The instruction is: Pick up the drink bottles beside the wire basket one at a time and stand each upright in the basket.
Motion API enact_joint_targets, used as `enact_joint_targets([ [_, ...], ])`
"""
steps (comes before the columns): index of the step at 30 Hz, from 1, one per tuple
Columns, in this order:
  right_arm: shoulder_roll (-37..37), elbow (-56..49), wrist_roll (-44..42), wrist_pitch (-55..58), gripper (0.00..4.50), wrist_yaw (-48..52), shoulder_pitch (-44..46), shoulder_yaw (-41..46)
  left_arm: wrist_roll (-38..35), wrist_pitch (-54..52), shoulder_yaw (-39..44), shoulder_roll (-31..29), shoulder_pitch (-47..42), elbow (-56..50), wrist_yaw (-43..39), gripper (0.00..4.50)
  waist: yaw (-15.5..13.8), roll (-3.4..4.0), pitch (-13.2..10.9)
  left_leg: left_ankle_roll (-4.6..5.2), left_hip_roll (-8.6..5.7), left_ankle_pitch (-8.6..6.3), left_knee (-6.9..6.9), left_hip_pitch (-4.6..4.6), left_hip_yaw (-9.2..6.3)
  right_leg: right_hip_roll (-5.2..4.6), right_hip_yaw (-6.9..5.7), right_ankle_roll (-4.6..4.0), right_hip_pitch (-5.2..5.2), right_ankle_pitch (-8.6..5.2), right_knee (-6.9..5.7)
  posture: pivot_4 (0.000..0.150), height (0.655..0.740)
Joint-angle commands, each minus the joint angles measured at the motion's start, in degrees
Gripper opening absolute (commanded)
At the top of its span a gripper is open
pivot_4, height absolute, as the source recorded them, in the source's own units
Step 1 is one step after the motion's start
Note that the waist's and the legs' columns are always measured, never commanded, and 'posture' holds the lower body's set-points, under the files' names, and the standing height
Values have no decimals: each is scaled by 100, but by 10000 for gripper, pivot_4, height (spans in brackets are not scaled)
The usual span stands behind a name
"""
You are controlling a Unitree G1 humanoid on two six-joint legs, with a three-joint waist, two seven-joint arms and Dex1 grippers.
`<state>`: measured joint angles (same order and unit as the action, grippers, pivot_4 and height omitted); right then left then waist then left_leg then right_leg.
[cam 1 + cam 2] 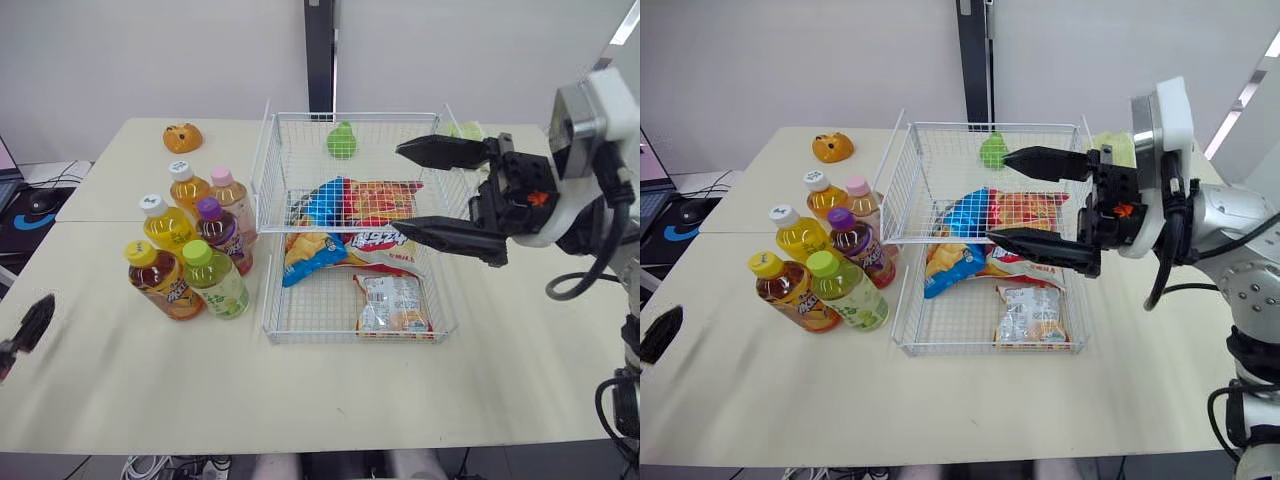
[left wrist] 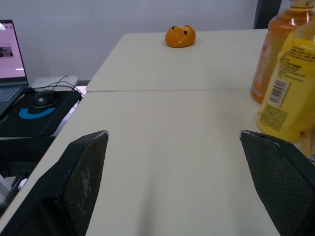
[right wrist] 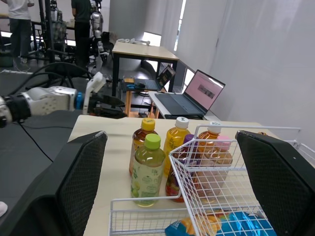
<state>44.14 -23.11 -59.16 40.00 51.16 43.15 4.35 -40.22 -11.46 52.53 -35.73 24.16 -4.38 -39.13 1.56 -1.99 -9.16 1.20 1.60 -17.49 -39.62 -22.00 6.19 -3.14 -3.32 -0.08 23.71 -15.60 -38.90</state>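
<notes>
Several drink bottles stand upright on the table, left of the wire basket (image 1: 262,170): a green-capped one (image 1: 213,280), an amber yellow-capped one (image 1: 160,280), a purple-capped one (image 1: 222,233) and others behind. My right gripper (image 1: 397,188) hovers open over the basket's middle, fingers pointing toward the bottles and holding nothing. In the right wrist view the green-capped bottle (image 3: 146,169) shows beyond the basket rim. My left gripper (image 1: 22,332) is low at the table's left edge, open and empty, well apart from the bottles; its wrist view shows a yellow bottle (image 2: 290,93) ahead.
Snack bags (image 1: 360,225) and a small packet (image 1: 392,303) lie in the basket, with a green pear-shaped toy (image 1: 341,141) at its back. An orange toy (image 1: 182,137) sits at the far left of the table. A mouse (image 1: 40,200) rests on a lower desk to the left.
</notes>
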Motion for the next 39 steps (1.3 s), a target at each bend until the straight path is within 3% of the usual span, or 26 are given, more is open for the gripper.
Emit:
enact_joint_targets([
  [1,-70,109,170,-128,45000,426,153,-87,-645,-423,489,319,630,-1445,199,44345,-17,1,-1,0,0,0,0,0,-4,-2,-5,-4,-2,-2,0,1500,7400],
  [7,-175,493,573,-263,45000,1002,308,-303,-1425,-879,442,813,1578,-3276,534,44345,-38,10,-6,4,-2,-4,-3,0,-40,-4,-42,-33,-25,-19,4,1500,7400],
  [11,-344,591,738,-273,45000,1119,413,-376,-1399,-963,116,580,1099,-3488,955,44345,-54,41,-23,1,-2,-2,-3,1,-57,-1,-60,-49,-31,-29,0,1500,7400],
  [21,-354,118,804,-50,45000,603,196,-137,-151,-1174,-1707,87,-1380,-2359,1847,44345,-142,45,-25,-4,-3,2,-2,-3,-78,4,-84,-42,-45,-25,-1,1500,7400],
  [25,-248,-106,699,113,45000,386,105,47,122,-1197,-2172,59,-1974,-2011,1774,44345,-136,42,-26,-5,-2,2,-2,-5,-78,5,-85,-39,-44,-24,1,1500,7400],
  [33,-182,-362,544,348,45000,69,65,227,365,-1313,-2442,21,-2326,-1803,1638,44345,-130,42,-27,-8,0,2,-1,-5,-79,5,-86,-36,-43,-24,2,1500,7400],
  [36,-196,-430,516,411,45000,-80,91,194,386,-1391,-2447,16,-2296,-1820,1627,38425,-136,42,-27,-7,0,2,-1,-5,-80,4,-86,-36,-44,-24,2,1500,7400],
  [39,-223,-488,494,467,45000,-188,115,178,401,-1471,-2454,25,-2253,-1878,1612,29470,-138,42,-27,-8,-1,2,-1,-6,-81,4,-86,-36,-43,-24,3,1500,7400],
])
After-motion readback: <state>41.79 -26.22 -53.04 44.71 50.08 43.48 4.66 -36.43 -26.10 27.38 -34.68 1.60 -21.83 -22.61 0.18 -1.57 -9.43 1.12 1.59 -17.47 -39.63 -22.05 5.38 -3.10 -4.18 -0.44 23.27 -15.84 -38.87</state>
